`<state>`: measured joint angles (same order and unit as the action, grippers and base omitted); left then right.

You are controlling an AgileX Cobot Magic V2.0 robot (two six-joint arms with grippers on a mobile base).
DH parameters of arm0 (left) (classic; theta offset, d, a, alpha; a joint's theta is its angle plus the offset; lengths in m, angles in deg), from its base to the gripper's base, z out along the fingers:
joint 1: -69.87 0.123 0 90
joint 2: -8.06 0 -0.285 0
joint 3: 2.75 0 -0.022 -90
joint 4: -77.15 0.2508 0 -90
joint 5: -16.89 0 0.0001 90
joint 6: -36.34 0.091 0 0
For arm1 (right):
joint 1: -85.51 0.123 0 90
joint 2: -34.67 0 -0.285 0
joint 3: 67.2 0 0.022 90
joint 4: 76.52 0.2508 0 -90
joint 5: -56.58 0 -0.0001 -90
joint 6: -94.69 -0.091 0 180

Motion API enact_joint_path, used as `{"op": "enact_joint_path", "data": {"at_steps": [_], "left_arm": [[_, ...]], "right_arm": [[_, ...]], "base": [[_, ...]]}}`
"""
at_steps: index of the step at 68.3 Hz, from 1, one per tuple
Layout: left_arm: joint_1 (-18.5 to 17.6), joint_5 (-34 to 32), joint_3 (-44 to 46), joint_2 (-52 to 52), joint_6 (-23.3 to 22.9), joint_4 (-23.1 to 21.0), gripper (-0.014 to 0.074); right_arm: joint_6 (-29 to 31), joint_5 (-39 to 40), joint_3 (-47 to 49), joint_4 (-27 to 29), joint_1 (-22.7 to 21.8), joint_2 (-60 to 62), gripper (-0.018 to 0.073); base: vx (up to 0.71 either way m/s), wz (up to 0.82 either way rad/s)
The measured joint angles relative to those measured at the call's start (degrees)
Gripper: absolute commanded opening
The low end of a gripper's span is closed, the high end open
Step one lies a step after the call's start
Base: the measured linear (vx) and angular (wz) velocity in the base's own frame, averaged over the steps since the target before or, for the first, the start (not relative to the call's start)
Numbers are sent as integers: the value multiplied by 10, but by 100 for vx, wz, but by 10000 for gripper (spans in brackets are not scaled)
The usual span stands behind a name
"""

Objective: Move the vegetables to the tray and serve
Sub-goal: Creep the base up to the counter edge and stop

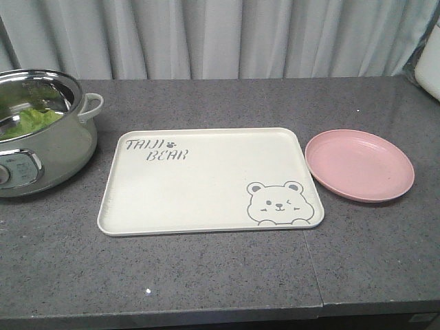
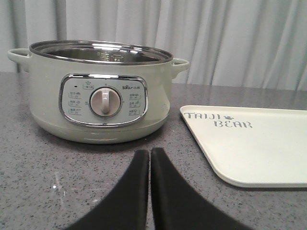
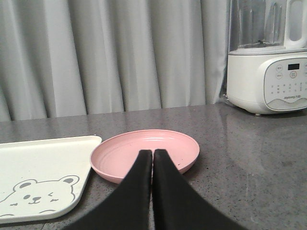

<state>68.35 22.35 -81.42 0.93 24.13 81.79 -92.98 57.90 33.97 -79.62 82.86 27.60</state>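
The cream tray [image 1: 206, 182] with bear lettering lies bare in the middle of the grey counter. Green lettuce, the vegetables [image 1: 29, 121], sits inside the steel-lined pot [image 1: 41, 130] at the far left. In the left wrist view my left gripper [image 2: 149, 154] is shut with nothing held, held level well back from the pot [image 2: 98, 91], with the tray [image 2: 254, 143] to its right. My right gripper [image 3: 152, 154] is shut and empty, its tips well back from the pink plate [image 3: 144, 153]. Neither gripper shows in the front view.
The round pink plate [image 1: 359, 165] lies right of the tray. A white blender appliance [image 3: 266, 62] stands at the far right of the counter. Grey curtains hang behind. The counter's front edge [image 1: 206, 313] runs close below the tray.
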Motion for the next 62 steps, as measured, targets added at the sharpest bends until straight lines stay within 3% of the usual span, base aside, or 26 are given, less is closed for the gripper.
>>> {"op": "enact_joint_path", "data": {"at_steps": [62], "left_arm": [[0,0,0,0,0,0,-6]], "right_arm": [[0,0,0,0,0,0,-3]], "base": [[1,2]]}}
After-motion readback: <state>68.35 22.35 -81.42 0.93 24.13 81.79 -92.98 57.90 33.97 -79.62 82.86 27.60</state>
